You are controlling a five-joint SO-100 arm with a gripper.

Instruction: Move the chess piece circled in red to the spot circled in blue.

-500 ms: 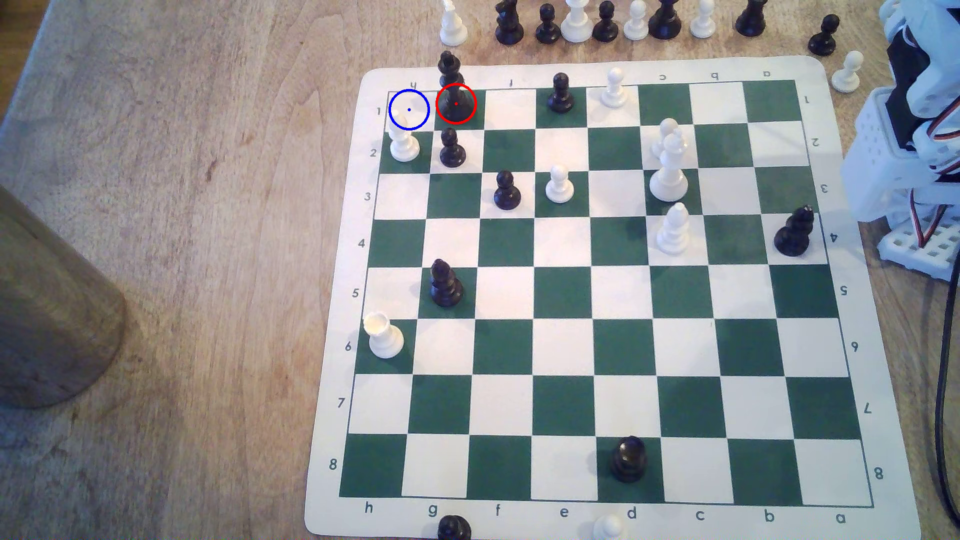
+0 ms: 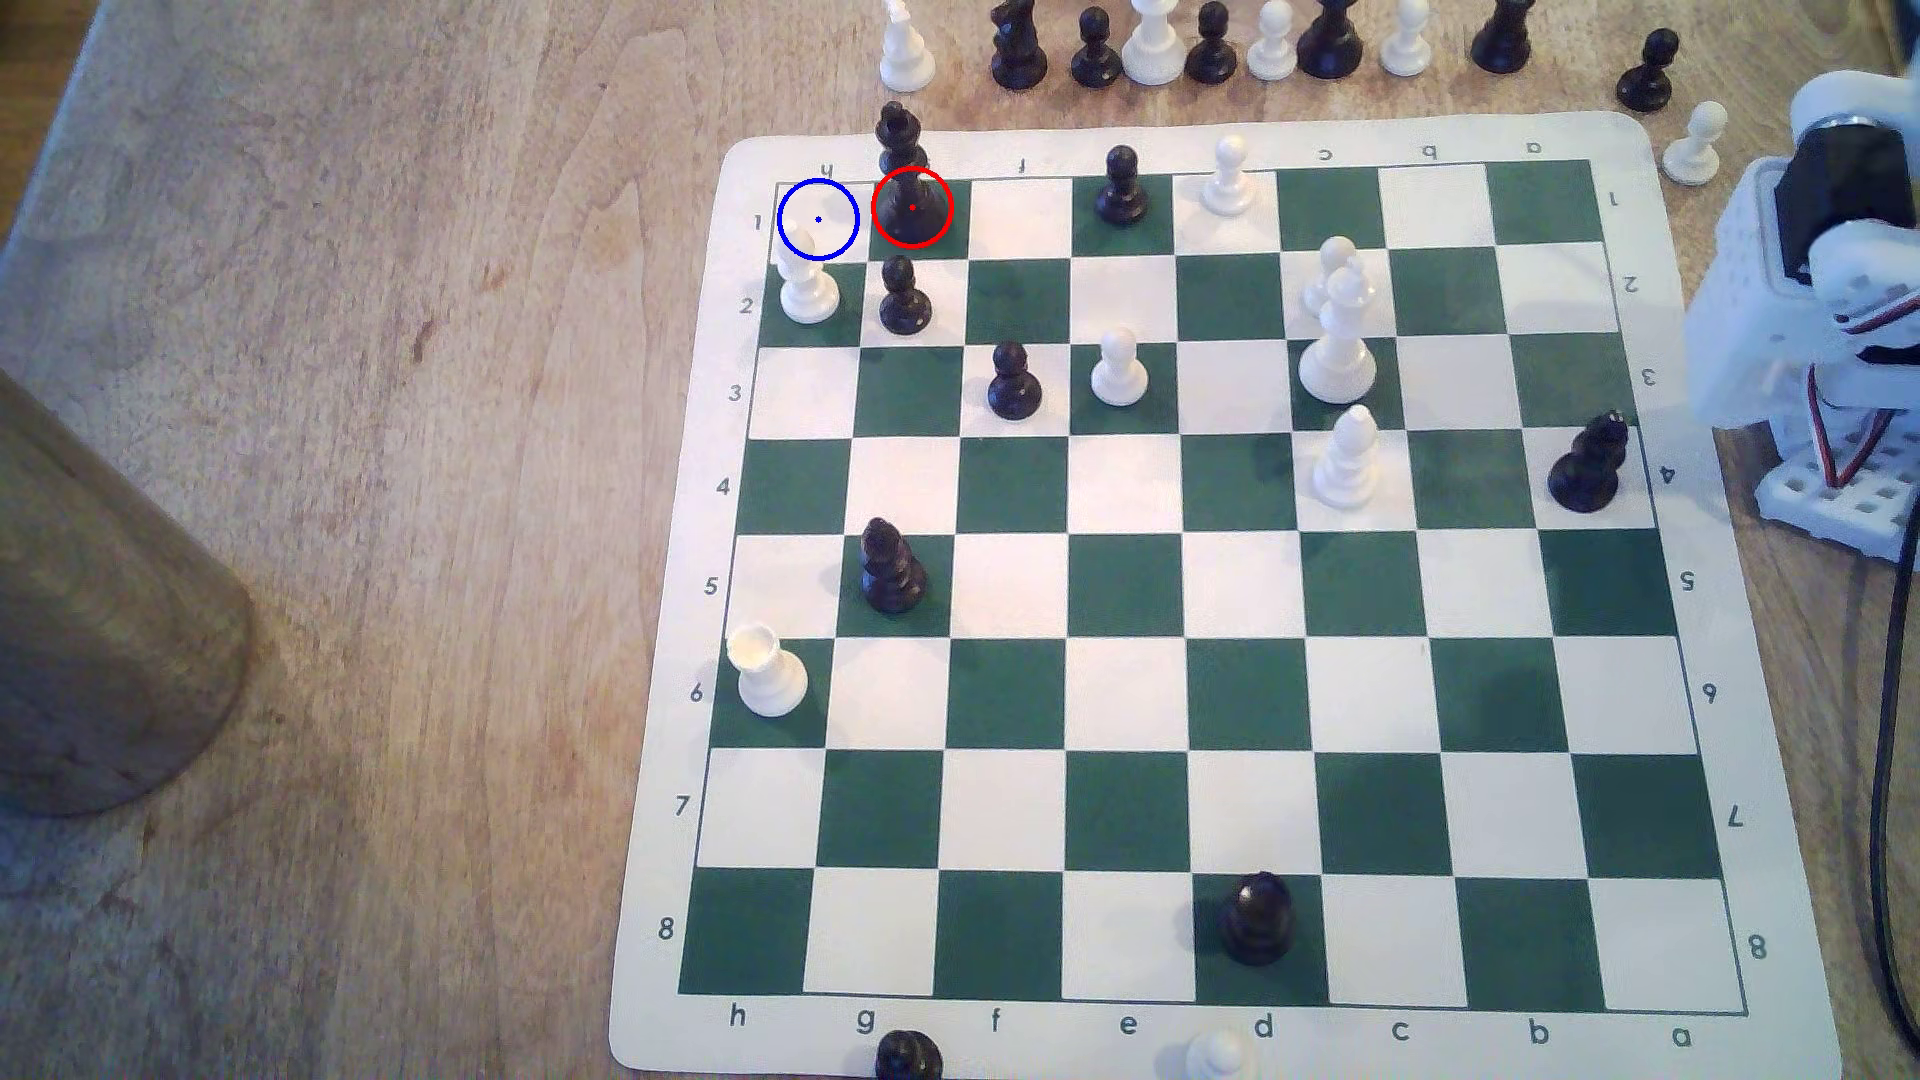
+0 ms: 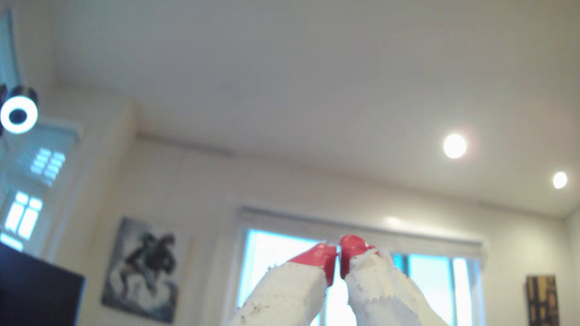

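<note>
1. Tall black chess piece (image 2: 906, 177) upright on red-circled green square, far corner region of chessboard (image 2: 1195, 582).
2. Blue-circled cream square (image 2: 819, 219) just beside it, toward the exterior view's left, bare.
3. Jaws (image 3: 338, 255) clenched, red tips nearly touching, grasping nothing, aimed at ceiling.
4. Arm base (image 2: 1829, 312) beside chessboard's right edge in the exterior view.

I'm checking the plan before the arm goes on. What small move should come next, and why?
Probably swing the end effector down toward the board: it points at the ceiling, tips together, holding nothing, while the tall black piece stands on its red-circled square, beside the free blue-circled square.
</note>
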